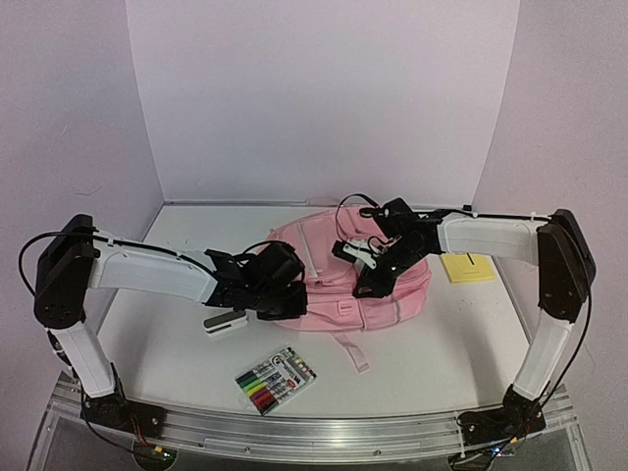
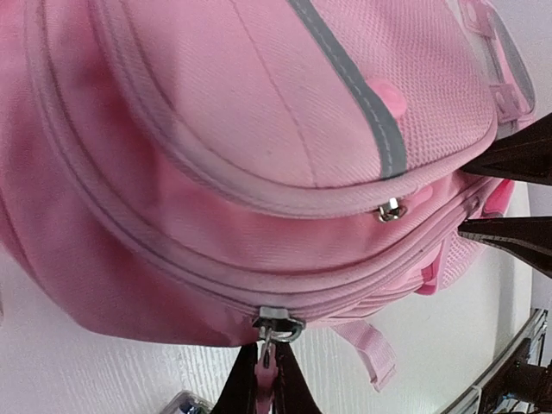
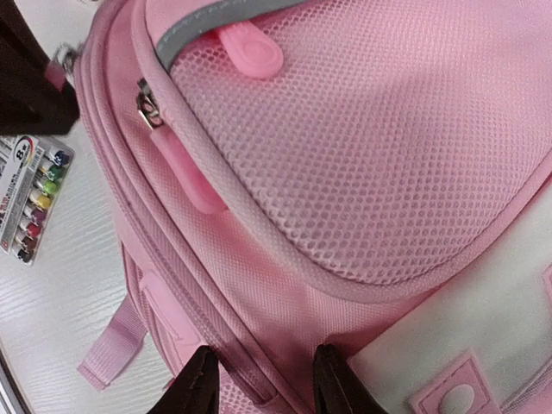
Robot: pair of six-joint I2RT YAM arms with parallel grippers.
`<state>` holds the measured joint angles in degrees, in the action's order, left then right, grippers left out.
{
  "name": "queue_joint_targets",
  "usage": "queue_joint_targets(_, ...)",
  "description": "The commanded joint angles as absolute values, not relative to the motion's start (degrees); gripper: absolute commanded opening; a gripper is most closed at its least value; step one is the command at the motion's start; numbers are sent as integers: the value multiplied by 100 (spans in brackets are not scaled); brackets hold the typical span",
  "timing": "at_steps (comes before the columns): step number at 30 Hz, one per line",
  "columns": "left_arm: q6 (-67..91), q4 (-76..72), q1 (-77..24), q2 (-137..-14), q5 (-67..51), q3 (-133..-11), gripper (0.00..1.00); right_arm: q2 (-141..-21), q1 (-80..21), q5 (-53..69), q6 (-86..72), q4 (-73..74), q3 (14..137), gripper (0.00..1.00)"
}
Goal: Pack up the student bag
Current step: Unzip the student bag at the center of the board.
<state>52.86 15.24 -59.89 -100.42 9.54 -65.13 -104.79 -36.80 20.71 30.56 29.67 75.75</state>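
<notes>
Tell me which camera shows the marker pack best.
Top external: the whole marker pack lies unobstructed on the table, near the student bag. The right wrist view catches only part of it at its left edge; the left wrist view, at most a sliver.

The left wrist view's bottom edge cuts off my left end effector just below its pinch on the zipper pull. The student bag runs past the top and left edges. The right wrist view crops the marker pack, its label unreadable. From above, my right arm overlaps the top edge of the yellow pad.
</notes>
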Motion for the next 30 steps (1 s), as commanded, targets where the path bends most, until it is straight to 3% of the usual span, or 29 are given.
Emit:
queue_joint_targets(1,5197,2198,-5676,-9327,1075,-6267,0,-10558,-3100,1042,3599,3044,7260,36)
queue_joint_targets(7,4284,2124,-5383,-9306,216,-6444,0,-10861,-2711,732,4091,2728,7446,35)
queue_joint_targets(11,3860,2001,-5546,-9888,-771,-7071,0,-11501,-2439,572,4037,2542,8343,35)
queue_joint_targets(16,3736,1789,-5644,-10238,-1208,-7422,0,-11660,-2278,869,3906,2539,9160,39)
queue_joint_targets(23,3865,1346,-5522,-10242,-1300,-7327,0,-10110,-2310,3163,4964,2444,7830,52)
queue_joint_targets(30,3974,1191,-5511,-10423,-1535,-7363,0,-9879,-2691,3394,5066,1786,7589,52)
